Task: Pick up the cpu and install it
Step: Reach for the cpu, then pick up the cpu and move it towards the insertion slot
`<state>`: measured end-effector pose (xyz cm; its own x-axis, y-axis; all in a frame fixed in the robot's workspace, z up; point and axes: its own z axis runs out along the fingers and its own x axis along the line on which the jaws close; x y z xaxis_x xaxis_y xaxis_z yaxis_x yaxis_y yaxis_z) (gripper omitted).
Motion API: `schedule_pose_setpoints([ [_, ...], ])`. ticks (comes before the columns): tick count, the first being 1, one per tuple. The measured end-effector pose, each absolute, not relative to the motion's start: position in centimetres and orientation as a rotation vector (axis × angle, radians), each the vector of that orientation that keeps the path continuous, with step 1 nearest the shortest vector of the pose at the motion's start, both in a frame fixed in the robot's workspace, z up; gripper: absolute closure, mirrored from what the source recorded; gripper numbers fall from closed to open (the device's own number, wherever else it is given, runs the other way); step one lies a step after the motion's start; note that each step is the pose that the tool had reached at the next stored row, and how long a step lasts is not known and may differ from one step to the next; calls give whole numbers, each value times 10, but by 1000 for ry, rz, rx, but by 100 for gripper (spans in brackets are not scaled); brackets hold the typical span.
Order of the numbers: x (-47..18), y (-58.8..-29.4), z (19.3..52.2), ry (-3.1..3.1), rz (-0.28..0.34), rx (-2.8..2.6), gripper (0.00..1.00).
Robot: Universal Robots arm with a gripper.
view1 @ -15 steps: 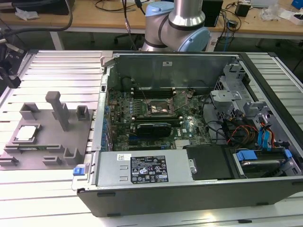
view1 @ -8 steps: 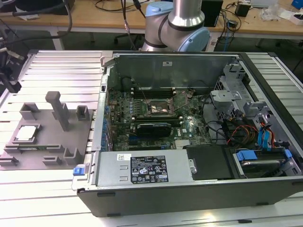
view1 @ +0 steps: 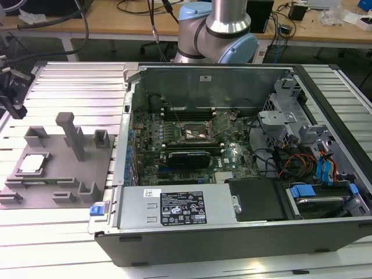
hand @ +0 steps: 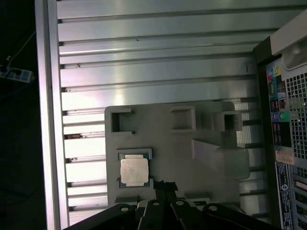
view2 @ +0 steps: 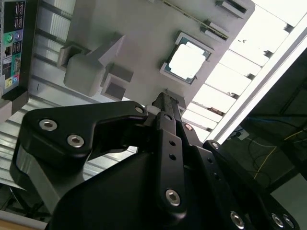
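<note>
Hovering narrow and empty, the black claw [hand: 163, 184] hangs beside the small silvery square cpu [hand: 134, 171] at the grey plastic fixture plate's [hand: 163, 146] edge; pick-up not yet done, probably needing a wider opening.

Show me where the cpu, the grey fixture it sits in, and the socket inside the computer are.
cpu [hand: 134, 172]: first wrist view, middle of its silvery top plate.
grey fixture [hand: 160, 143]: first wrist view, bare flat part of its base.
socket [view1: 196, 135]: exterior view, centre of the frame on the motherboard.
</note>
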<state>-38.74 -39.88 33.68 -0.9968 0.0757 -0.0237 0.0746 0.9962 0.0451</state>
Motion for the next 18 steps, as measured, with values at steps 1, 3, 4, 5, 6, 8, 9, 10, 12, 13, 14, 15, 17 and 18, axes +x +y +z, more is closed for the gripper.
schedule_pose_setpoints([
  [1,-387,-399,337,3113,69,117,89],
  [3,-387,-399,336,3113,69,117,89],
  [4,-387,-399,335,3113,69,117,89],
  [5,-387,-399,335,3113,69,117,89],
  [6,-387,-399,334,3113,69,117,89],
  [8,-387,-399,334,3113,69,117,89],
  [9,-387,-399,334,3113,69,117,89],
  [10,-387,-399,334,3113,69,117,89],
  [12,-387,-399,334,3113,69,117,89],
  [13,-387,-399,334,3113,69,117,89],
  [14,-387,-399,334,3113,69,117,89],
  [15,-387,-399,333,3113,70,117,89],
  [17,-387,-399,330,3113,69,117,89],
  [18,-387,-399,328,3113,69,117,89],
])
